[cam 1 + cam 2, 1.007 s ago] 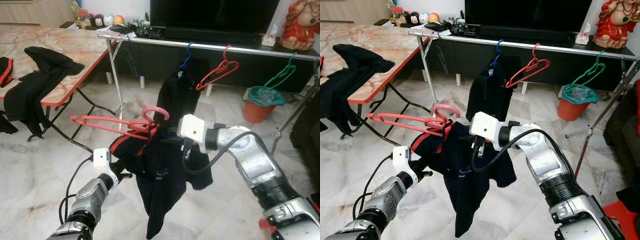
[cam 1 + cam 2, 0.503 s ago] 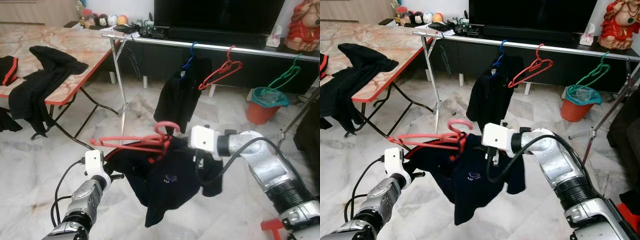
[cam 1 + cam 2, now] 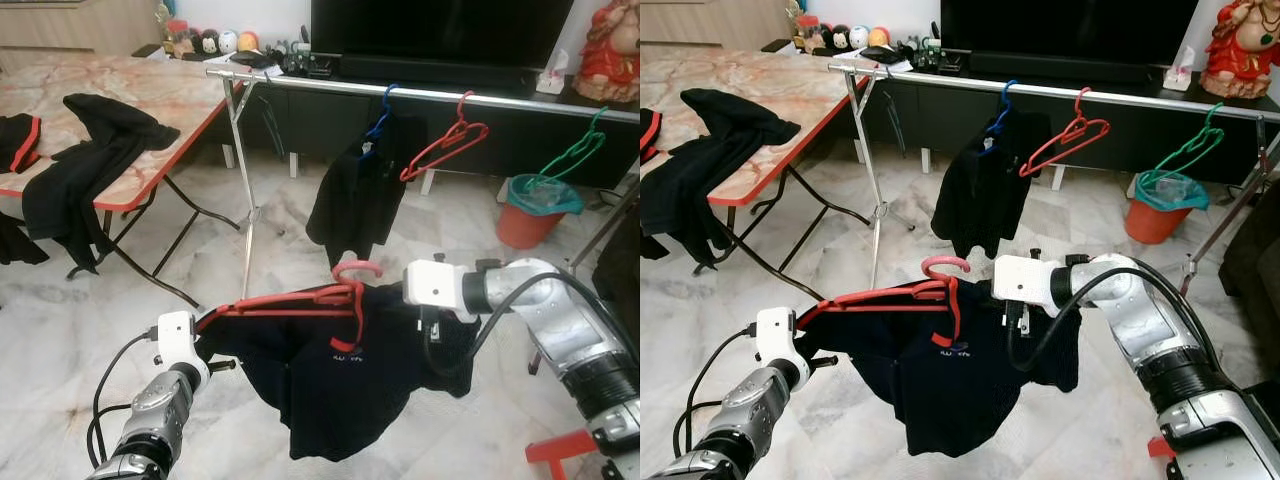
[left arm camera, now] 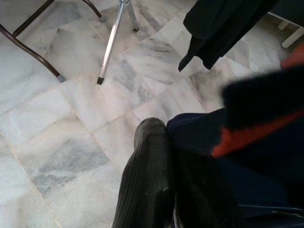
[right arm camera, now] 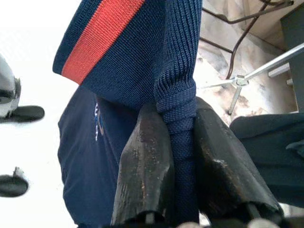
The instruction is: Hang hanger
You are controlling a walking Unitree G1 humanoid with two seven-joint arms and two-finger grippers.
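Both claws holding shirt on hanger, near floor, rail far.
My right gripper [image 5: 183, 166] pinches navy shirt's top edge; left gripper [image 4: 171, 180] clenched on shirt's other side, spreading it so red hanger [image 3: 300, 297] sits level w/ hook up for rail [image 3: 440, 95].

No legible text anywhere (small mark on the dark shirt [image 3: 343, 347] unreadable)

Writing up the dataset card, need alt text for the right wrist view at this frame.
Close-up of the right gripper with its two black fingers pinched on a bunched fold of a navy knit shirt that has a red stripe. Behind it are the pale marble floor and a metal leg of the clothes rack.
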